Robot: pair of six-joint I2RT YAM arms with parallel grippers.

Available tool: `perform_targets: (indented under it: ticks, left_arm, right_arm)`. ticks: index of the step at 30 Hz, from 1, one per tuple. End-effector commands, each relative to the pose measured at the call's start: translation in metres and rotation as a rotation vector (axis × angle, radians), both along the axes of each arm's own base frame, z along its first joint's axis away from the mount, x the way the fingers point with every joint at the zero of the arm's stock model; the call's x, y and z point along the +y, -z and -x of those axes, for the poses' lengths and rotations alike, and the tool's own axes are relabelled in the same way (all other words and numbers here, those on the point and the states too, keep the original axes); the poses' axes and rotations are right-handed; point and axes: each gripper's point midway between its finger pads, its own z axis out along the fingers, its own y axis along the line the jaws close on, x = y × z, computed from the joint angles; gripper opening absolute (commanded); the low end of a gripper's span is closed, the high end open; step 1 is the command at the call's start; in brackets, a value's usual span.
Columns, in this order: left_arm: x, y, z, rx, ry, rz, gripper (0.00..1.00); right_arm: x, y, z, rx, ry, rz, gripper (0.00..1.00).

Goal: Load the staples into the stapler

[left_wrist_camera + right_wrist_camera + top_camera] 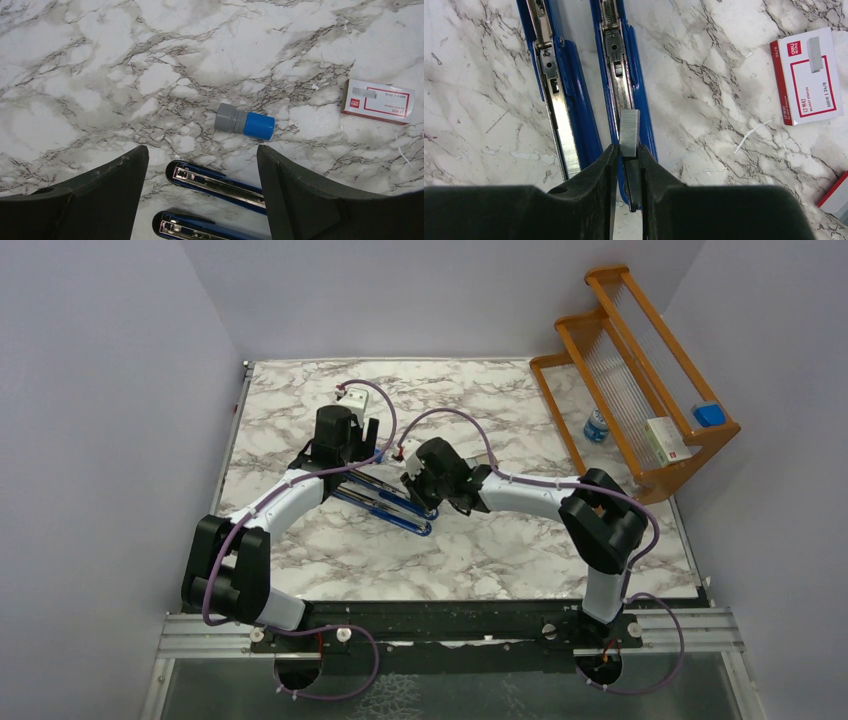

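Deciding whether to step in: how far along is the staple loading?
Done: the stapler lies opened flat. In hand: the right tool pinches a staple strip over the stapler's metal channel. Left: seat it, release, close the stapler. The left tool hovers open.

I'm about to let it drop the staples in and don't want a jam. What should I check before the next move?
1. Strip gripped: ok. The silvery staple strip is pinched in the right gripper.
2. Stapler open: ok. The blue stapler lies opened flat, metal rails facing up.
3. Alignment: ok. The strip sits parallel over one rail.
4. Strip seated in the channel: cannot tell.
5. Left gripper clear: ok. It is open, holds nothing and hovers above the stapler's ends.
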Motion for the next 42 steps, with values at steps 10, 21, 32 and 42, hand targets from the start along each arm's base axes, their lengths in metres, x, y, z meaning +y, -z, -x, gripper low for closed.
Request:
perform_targets:
  ticks: [10,21,32,42]
  left_arm:
    - [-0.002,-0.006,0.001,-0.026,0.015,0.020,0.82]
    - [-0.002,-0.007,0.001,-0.027,0.015,0.020,0.82]
    - [-0.001,-0.006,0.000,-0.026,0.013,0.019,0.82]
    - [0.000,-0.005,0.000,-0.024,0.011,0.017,0.82]
  right_arm:
    - [0.005,-0.031,-0.006,-0.104,-0.013,-0.076,0.23]
    - [0.003,-0.027,-0.008,-0.079,0.033,-0.082,0.24]
    - [-0.004,-0.018,-0.009,0.244,0.030,-0.320,0.43]
    - [-0.005,-0.006,-0.009,0.400,-0.009,-0.407,0.51]
